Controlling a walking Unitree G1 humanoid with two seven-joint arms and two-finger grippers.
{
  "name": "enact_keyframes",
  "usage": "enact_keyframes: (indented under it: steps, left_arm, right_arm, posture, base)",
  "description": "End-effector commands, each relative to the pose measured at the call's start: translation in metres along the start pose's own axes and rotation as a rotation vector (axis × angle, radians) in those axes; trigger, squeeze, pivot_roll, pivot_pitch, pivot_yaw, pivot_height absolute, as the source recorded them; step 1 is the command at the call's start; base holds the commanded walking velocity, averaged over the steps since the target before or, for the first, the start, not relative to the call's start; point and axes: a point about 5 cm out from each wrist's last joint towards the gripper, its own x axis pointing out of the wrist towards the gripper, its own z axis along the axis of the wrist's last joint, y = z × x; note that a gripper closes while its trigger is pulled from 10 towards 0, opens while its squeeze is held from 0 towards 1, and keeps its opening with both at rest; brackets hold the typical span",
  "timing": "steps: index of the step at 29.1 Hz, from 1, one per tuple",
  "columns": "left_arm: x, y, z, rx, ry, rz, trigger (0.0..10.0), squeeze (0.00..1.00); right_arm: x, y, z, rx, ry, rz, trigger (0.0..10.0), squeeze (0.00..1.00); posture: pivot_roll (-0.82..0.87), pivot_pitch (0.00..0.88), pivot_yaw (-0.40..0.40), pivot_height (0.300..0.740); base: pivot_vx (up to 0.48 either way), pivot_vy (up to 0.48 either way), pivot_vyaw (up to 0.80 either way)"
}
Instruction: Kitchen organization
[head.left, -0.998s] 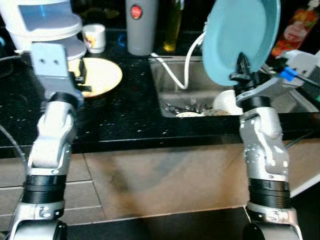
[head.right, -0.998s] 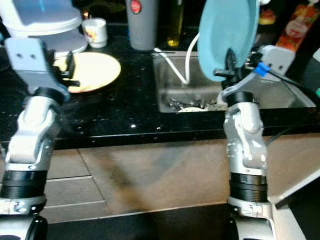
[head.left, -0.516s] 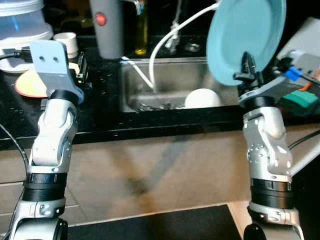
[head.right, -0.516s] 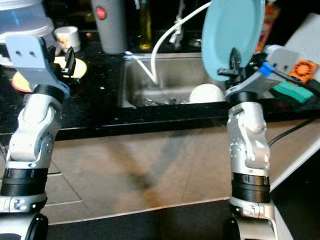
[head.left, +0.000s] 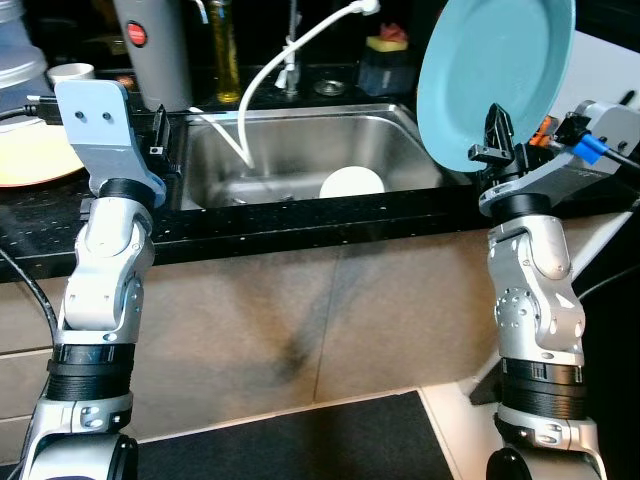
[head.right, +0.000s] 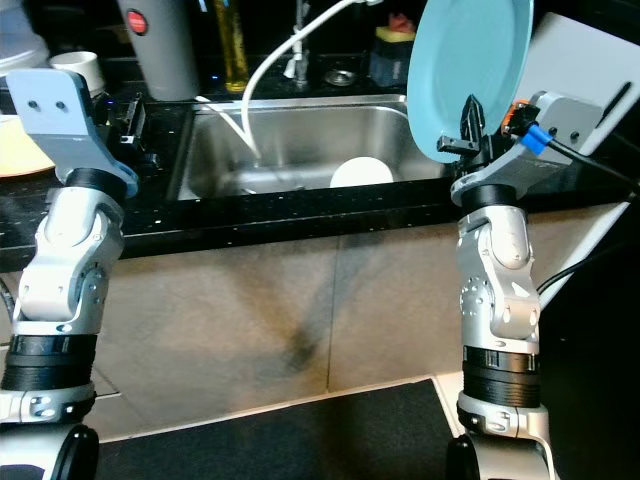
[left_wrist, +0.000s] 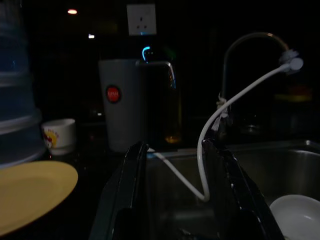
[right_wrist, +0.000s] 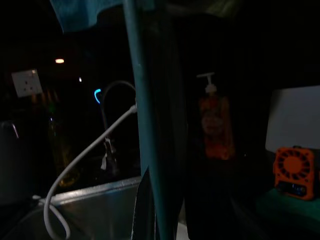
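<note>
My right gripper (head.left: 497, 140) is shut on the lower rim of a teal plate (head.left: 495, 75), held upright above the counter to the right of the steel sink (head.left: 300, 150). In the right wrist view the plate's edge (right_wrist: 145, 125) runs up between the fingers. A white bowl (head.left: 351, 183) lies in the sink basin. My left gripper (head.left: 162, 150) is open and holds nothing, raised over the counter at the sink's left edge. A yellow plate (head.left: 35, 155) rests on the black counter to the left of it.
A white hose (head.left: 270, 80) curves from the faucet into the sink. A grey canister (head.left: 148, 50), an oil bottle (head.left: 225, 50) and a white cup (head.left: 70, 75) stand at the back of the counter. An orange soap dispenser (right_wrist: 212, 125) stands behind the sink. The floor below is tiled.
The camera has swung rightward, so the sink now lies centred and the yellow plate sits at the left edge. Both arms hold the same pose, with the teal plate still gripped.
</note>
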Motion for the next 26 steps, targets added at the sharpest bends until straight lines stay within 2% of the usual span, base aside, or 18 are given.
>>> enact_keyframes:
  steps: [1, 26]
  left_arm:
    - [-0.0004, 0.0012, -0.0026, -0.002, 0.016, 0.008, 10.0, 0.00]
    - [0.0005, 0.0020, -0.0024, -0.010, 0.018, 0.016, 10.0, 0.00]
  right_arm:
    - [-0.0002, 0.0030, 0.0030, 0.004, -0.012, 0.010, 10.0, 0.00]
    - [0.0000, 0.0010, 0.0013, 0.009, -0.006, 0.001, 10.0, 0.00]
  posture:
    - [0.11, 0.040, -0.047, 0.740]
    - [0.11, 0.044, -0.048, 0.740]
  base:
    - [0.000, 0.000, 0.00]
    - [0.000, 0.000, 0.00]
